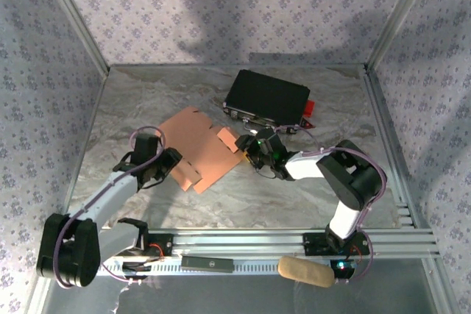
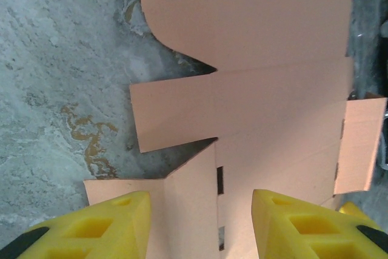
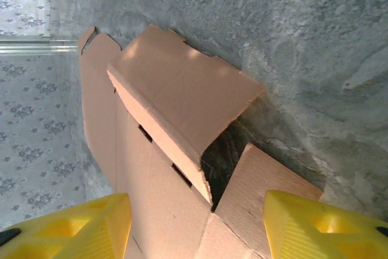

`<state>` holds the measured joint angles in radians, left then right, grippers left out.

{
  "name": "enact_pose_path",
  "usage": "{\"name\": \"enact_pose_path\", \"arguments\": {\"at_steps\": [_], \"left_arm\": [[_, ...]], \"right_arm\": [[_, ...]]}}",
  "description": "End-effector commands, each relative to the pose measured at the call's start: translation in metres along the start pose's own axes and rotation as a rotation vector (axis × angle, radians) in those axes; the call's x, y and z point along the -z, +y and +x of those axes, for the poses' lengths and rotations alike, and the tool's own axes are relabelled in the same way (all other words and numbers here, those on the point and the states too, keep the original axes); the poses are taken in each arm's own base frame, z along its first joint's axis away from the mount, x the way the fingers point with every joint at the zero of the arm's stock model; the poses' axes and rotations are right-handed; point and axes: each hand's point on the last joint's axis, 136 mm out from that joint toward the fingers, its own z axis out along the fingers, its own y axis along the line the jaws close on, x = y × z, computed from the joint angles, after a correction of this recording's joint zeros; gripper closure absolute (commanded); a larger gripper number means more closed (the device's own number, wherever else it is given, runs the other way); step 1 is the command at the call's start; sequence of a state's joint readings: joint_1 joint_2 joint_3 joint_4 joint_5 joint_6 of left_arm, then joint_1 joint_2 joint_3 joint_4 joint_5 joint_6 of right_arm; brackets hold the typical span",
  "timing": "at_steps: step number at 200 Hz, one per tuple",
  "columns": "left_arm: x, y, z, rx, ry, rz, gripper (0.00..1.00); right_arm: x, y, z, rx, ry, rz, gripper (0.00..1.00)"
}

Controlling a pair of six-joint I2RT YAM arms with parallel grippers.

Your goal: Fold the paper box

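I see the paper box (image 1: 202,148), a salmon-pink thin cardboard cut-out sheet with flaps and tabs, lying mostly flat on the grey marbled table (image 1: 147,101). It is left of centre and just near of the black hard case (image 1: 266,97). It lies between my 2 grippers, so neither arm is clearly nearer. The left gripper (image 1: 168,161) is at its near-left edge and the right gripper (image 1: 255,151) at its right end. Its long axis looks to run roughly left to right, from 1 gripper towards the other.

On the left wrist camera the left gripper (image 2: 200,204) has its yellow fingers (image 2: 115,222) spread apart astride a raised creased panel (image 2: 188,180), with the rest of the paper box (image 2: 254,28) stretching away ahead. I can't tell whether either pad touches the card.

On the right wrist camera the right gripper (image 3: 197,204) is also spread, clamping nothing. 1 upright flap (image 3: 182,95) of the paper box (image 3: 97,125) stands off the table just ahead of the gap.

As I judge it, the next move turns on that upright flap: it lies straight ahead of the right fingers, its folded edge running away from them, so they would need to advance along it before closing across the card
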<state>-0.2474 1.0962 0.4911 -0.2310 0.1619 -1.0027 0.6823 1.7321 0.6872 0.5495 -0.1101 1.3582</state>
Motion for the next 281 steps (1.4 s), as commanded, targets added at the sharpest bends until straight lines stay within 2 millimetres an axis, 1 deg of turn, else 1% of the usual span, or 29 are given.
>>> {"name": "enact_pose_path", "arguments": {"at_steps": [1,39,74,116,140,156,167,180,190,201,203,214,219,225,247,256,267,281], "left_arm": [[0.001,-0.015,-0.009,-0.041,-0.011,0.037,0.53],[-0.008,-0.01,-0.008,-0.046,-0.001,0.023,0.53],[-0.013,-0.009,-0.005,-0.048,0.014,0.023,0.53],[-0.02,-0.005,-0.001,-0.056,0.036,0.018,0.54],[-0.017,-0.007,-0.001,-0.067,0.03,0.02,0.55],[-0.013,-0.008,-0.002,-0.085,0.024,0.011,0.55],[-0.008,-0.01,-0.003,-0.104,0.017,0.001,0.54],[-0.002,-0.011,-0.002,-0.121,0.008,-0.01,0.52],[0.002,-0.012,-0.001,-0.131,0.004,-0.011,0.52],[0.006,-0.014,0.0,-0.14,0.001,-0.011,0.51],[0.006,-0.014,0.001,-0.142,0.001,-0.012,0.51],[0.01,-0.016,0.003,-0.152,0.0,-0.013,0.5],[0.011,-0.018,0.004,-0.157,0.0,-0.01,0.5],[0.014,-0.021,0.006,-0.166,-0.003,-0.006,0.49],[0.026,-0.031,0.017,-0.225,-0.016,0.004,0.46],[0.032,-0.036,0.022,-0.263,-0.032,0.002,0.45],[0.043,-0.044,0.033,-0.35,-0.056,0.004,0.41],[0.057,-0.052,0.041,-0.485,-0.123,-0.017,0.37]], "right_arm": [[-0.006,0.011,-0.01,-0.035,-0.01,-0.043,0.41],[-0.015,0.013,-0.013,-0.058,0.006,-0.056,0.43],[-0.023,0.011,-0.015,-0.097,0.008,-0.07,0.45],[-0.029,0.014,-0.014,-0.118,0.009,-0.08,0.52],[-0.033,0.017,-0.014,-0.136,0.009,-0.096,0.58],[-0.032,0.022,-0.014,-0.144,0.004,-0.113,0.6],[-0.03,0.021,-0.015,-0.138,-0.005,-0.102,0.62],[-0.029,0.019,-0.018,-0.126,-0.015,-0.08,0.68],[-0.029,0.018,-0.02,-0.121,-0.02,-0.07,0.75],[-0.031,0.016,-0.02,-0.125,-0.018,-0.067,0.82],[-0.031,0.016,-0.02,-0.126,-0.016,-0.065,0.84],[-0.033,0.014,-0.018,-0.133,-0.01,-0.062,0.9],[-0.034,0.013,-0.019,-0.14,-0.012,-0.061,0.96],[-0.034,0.013,-0.018,-0.146,-0.014,-0.061,1.0],[-0.028,0.017,-0.018,-0.15,-0.036,-0.06,1.0],[-0.023,0.024,-0.019,-0.151,-0.048,-0.07,1.0],[-0.016,0.029,-0.019,-0.158,-0.059,-0.071,1.0],[-0.005,0.039,-0.019,-0.175,-0.069,-0.058,1.0]]}}
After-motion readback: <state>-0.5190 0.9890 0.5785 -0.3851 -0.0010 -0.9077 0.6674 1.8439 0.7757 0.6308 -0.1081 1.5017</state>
